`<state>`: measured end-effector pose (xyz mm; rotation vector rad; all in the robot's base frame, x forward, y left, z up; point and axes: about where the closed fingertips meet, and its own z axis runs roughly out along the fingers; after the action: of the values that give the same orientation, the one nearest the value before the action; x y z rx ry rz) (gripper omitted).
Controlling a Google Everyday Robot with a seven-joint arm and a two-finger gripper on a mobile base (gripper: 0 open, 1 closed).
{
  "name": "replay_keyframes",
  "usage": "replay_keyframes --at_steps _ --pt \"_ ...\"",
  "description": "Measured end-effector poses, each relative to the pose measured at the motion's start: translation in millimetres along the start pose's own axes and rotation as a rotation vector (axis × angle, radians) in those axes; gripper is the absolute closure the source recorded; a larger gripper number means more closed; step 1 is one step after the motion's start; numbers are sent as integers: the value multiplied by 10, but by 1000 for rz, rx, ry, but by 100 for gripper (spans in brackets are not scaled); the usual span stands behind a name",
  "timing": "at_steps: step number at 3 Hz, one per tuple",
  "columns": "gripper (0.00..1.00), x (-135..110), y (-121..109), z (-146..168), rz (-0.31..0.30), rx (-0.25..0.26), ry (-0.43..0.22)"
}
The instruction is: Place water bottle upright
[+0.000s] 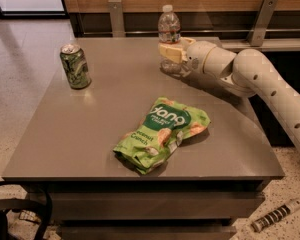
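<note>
Camera view: the water bottle (169, 34) stands upright at the far edge of the table (65, 144), slightly right of the table's centre line. Its white cap (167, 8) points straight up, and a reddish label band circles the clear body below the shoulder. The base is at the level of the table surface; whether it bears on the surface cannot be determined.

The gripper (171, 54) is positioned at the lower half of the bottle, reaching in from the right. It is clamped on the bottle: one pale yellow finger (170, 52) lies across the near side of the body, and the opposite finger is hidden behind the bottle. The ribbed lower section of the bottle shows below the finger.

The white arm (270, 84) extends from the gripper's rounded wrist toward the right and runs down to the right edge of the view, above the table's right side.

A green drink can (76, 66) stands upright on the left part of the table, well apart from the bottle. A green snack bag (162, 134) lies flat and crumpled near the middle of the table, toward the front edge, apart from both bottle and can.

Behind the table is a wood-panelled wall with two metal brackets (261, 19). On the speckled floor at the lower right lies a striped rod-shaped object (275, 216).
</note>
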<state>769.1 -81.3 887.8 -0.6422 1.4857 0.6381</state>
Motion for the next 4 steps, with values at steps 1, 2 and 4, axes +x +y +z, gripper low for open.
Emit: replay_keyframes --at_steps 1,2,4 --pt "100 56 10 -10 9 5 15" --pt "100 90 19 -17 19 9 16" --pt "75 50 20 -16 19 8 16"
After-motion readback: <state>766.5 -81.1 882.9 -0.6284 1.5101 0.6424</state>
